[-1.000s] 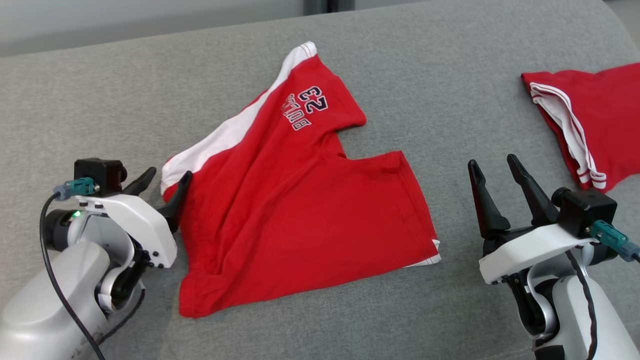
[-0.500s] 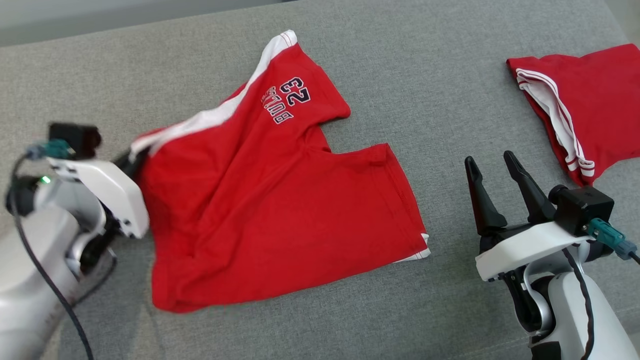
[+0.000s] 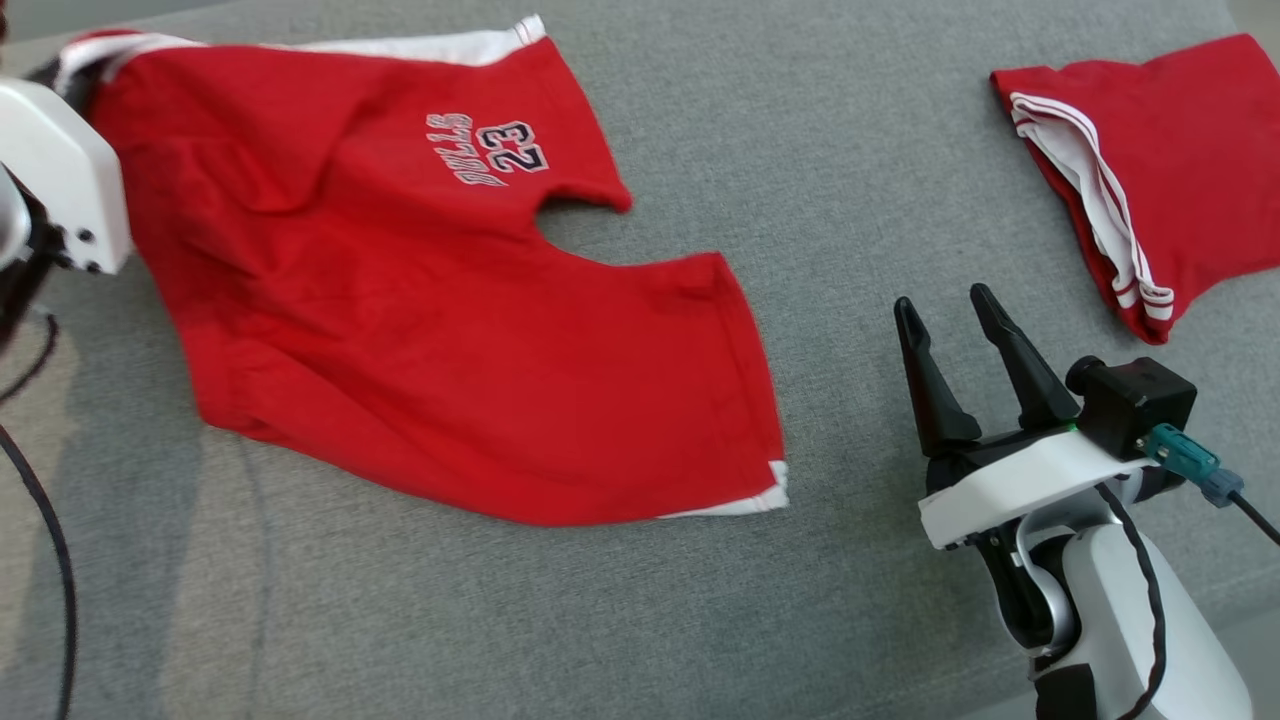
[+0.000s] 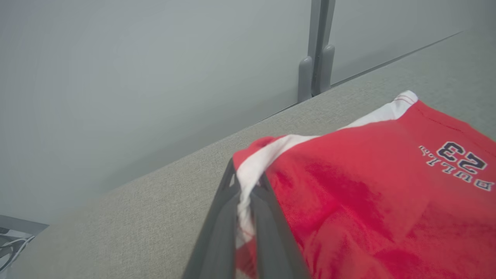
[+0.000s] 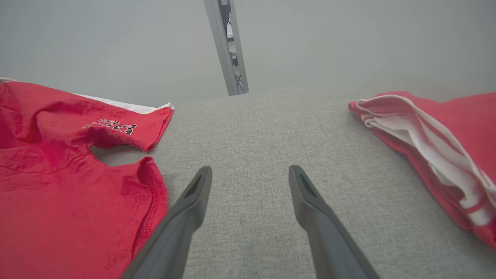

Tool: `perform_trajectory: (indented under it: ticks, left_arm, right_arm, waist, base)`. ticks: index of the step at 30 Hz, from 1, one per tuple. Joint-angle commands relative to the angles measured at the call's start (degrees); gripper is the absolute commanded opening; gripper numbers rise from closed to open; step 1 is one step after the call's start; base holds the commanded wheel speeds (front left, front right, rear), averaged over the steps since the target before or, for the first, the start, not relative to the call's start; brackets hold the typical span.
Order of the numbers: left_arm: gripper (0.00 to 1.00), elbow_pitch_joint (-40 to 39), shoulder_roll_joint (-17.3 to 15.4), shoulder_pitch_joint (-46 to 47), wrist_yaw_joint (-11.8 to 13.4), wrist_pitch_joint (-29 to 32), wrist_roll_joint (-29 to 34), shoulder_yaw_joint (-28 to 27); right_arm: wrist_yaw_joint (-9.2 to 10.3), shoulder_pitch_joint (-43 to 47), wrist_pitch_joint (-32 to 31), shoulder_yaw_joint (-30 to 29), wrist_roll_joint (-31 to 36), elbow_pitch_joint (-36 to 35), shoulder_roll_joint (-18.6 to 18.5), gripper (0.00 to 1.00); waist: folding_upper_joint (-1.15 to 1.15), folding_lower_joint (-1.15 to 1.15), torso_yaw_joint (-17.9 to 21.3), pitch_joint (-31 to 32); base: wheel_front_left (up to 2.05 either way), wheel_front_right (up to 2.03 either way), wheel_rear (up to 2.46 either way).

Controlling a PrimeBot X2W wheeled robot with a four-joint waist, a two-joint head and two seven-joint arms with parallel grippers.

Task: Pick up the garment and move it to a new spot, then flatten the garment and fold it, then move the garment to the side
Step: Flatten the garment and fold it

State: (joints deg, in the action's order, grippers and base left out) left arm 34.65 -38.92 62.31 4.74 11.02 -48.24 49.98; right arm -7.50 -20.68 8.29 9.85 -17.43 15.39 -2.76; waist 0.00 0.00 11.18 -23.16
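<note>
Left gripper [image 4: 248, 176] clamped tight on the white-trimmed corner of the red shorts [image 3: 420, 320], that corner drawn taut at far left; rest of the shorts spread over the grey cushion [image 3: 600, 620], "BULLS 23" print facing up; right gripper [image 3: 945, 300] to their right, fingers apart, holding nothing, clear of the hem; second red garment [image 3: 1180, 150] folded at far right.

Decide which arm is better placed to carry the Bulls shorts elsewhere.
Left. The left tool is shut on a white-striped corner of the shorts; the right tool stands open, apart from them.
</note>
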Motion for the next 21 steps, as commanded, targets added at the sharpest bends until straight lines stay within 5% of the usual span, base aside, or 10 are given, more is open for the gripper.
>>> perform_trajectory:
  ticks: [1, 7, 8, 9, 10, 21]
  left_arm:
    - [0.00, 0.61, -0.30, 1.17, 0.70, 0.61, 0.70, 0.21]
    - [0.00, 5.73, -0.49, 6.51, 2.45, 6.33, 4.39, 2.80]
    - [0.11, 6.53, -0.11, 7.02, 2.61, 6.75, 4.87, 3.21]
    - [0.93, 7.18, 0.38, 7.50, 2.82, 6.62, 5.24, 3.49]
    - [1.00, 7.85, 0.89, 7.86, 3.00, 6.20, 5.27, 3.42]
    - [1.00, 11.78, 3.14, 8.36, 3.85, -4.82, 5.22, 1.36]
  right_arm:
    - [0.02, -0.71, 0.68, 0.24, -0.49, 0.21, -0.31, 1.00]
    - [0.02, -2.83, 2.55, 2.51, -2.14, 1.96, -0.29, 1.00]
    - [0.02, -3.17, 2.76, 2.74, -2.34, 2.28, -0.29, 1.00]
    - [0.02, -3.45, 3.08, 2.83, -2.49, 2.63, -0.30, 1.00]
    - [0.02, -3.71, 3.23, 2.98, -2.73, 2.95, -0.30, 1.00]
    - [0.02, -5.03, 4.34, 2.74, -1.51, 5.53, -0.32, 1.00]
  waist:
    - [0.00, 0.00, 0.81, -0.77]
    - [0.00, 0.00, 2.51, -2.97]
    - [0.00, 0.00, 2.63, -3.26]
    - [0.00, 0.00, 2.70, -3.48]
    - [0.00, 0.00, 2.75, -3.66]
    - [0.00, 0.00, 0.14, -1.73]
  base:
    - [0.00, 0.00, 0.00]
    - [0.00, 0.00, 0.00]
    - [0.00, 0.00, 0.00]
    - [0.00, 0.00, 0.00]
    - [0.00, 0.00, 0.00]
    - [0.00, 0.00, 0.00]
